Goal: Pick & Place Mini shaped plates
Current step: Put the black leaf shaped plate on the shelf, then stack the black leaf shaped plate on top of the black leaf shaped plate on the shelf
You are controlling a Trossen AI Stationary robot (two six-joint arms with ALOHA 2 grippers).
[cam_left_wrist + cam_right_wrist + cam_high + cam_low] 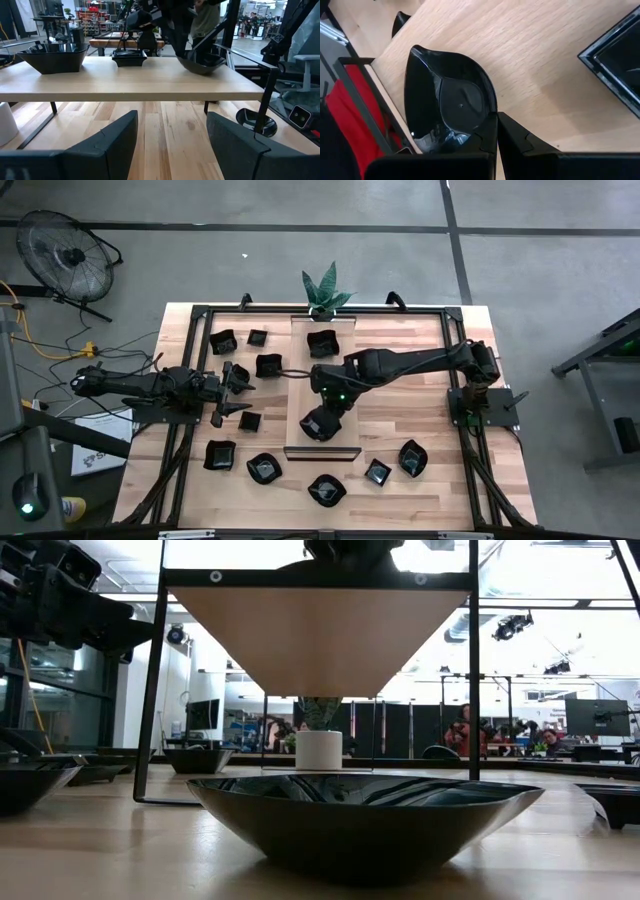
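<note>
Twelve mini shaped plates [264, 468] were counted in the high view, all glossy black. Two of them were seen over the long pale wooden board [322, 385], of which only one was present, and ten were seen on the table [420, 420] around it. How many were square and how many wavy-rimmed could not be told for certain. Two dark arms were counted, the left arm [150, 383] and the right arm [410, 363]. One potted plant [325, 288] was counted at the table's far edge, and one floor fan [65, 255] beside the table.
</note>
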